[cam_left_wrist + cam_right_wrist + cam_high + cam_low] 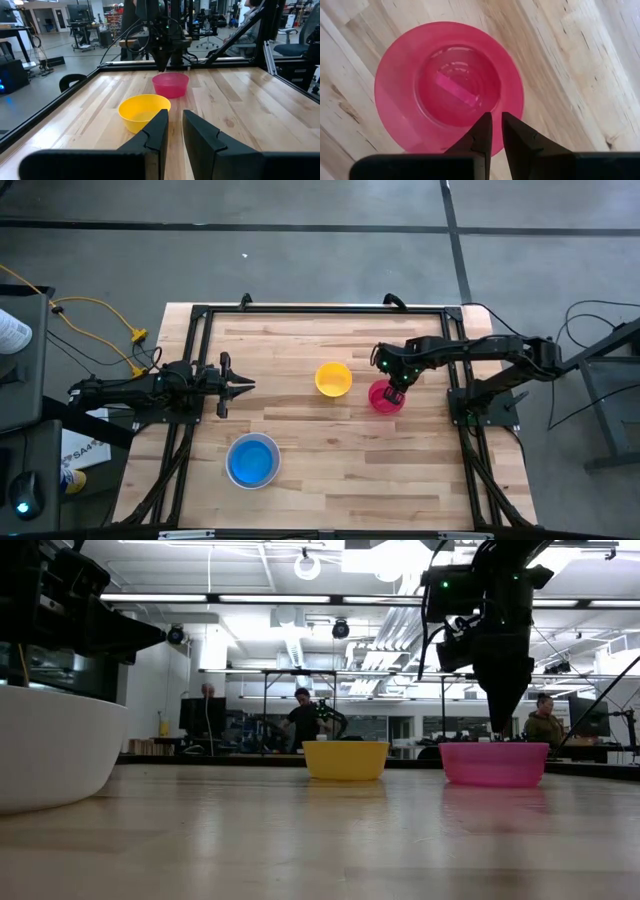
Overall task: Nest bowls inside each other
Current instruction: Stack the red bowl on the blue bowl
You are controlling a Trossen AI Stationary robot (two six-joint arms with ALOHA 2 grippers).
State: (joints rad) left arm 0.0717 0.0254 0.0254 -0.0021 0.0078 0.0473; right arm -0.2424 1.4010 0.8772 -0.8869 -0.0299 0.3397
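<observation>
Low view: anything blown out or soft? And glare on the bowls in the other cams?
Low view: ceiling lights blow out, the arms read as silhouettes, and the near white bowl looks soft. Right wrist view: a bright streak of glare sits inside the pink bowl, with the right gripper directly above its rim. High view: even light, and the blue bowl shows a pale sheen.

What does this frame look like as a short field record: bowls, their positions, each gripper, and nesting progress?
bowls in view: pink-red bowl, yellow bowl, blue bowl sitting inside a white bowl
yellow vs pink-red: side by side, apart, mid-table
right gripper: directly above the pink-red bowl's rim, fingers nearly together, holding nothing
left gripper: at the table's left side, pointing at the yellow bowl, narrow gap, empty
nesting: blue in white done; yellow and pink-red still loose
purple bowl: not visible
</observation>
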